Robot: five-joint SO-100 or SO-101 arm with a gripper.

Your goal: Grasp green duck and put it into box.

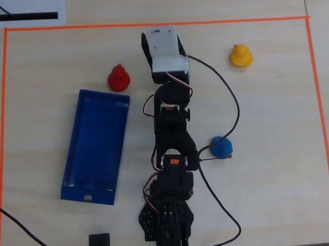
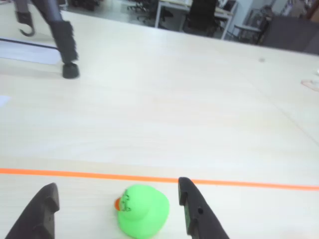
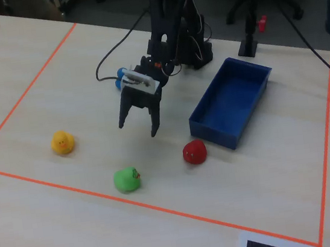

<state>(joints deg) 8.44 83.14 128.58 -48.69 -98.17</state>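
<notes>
While the gripper point(image 3: 138, 130) is partly open and empty, I'm lowering squarely over the green duck point(image 3: 127, 180) at its six o'clock; centring it between the jaws.

Even, diffuse overhead light in all 3 views; the counter point(image 1: 276, 150) is bright, w/ no hard glare. Shadows soft and faint, just small dark patches under objs. Overhead view sharp, colors slightly washed. Wrist view soft overall: bg chairs blurred, tool point(image 2: 117, 211) fingers at the bottom edge out of focus. Fixed view fairly clear, dim bg beyond the counter.
</notes>
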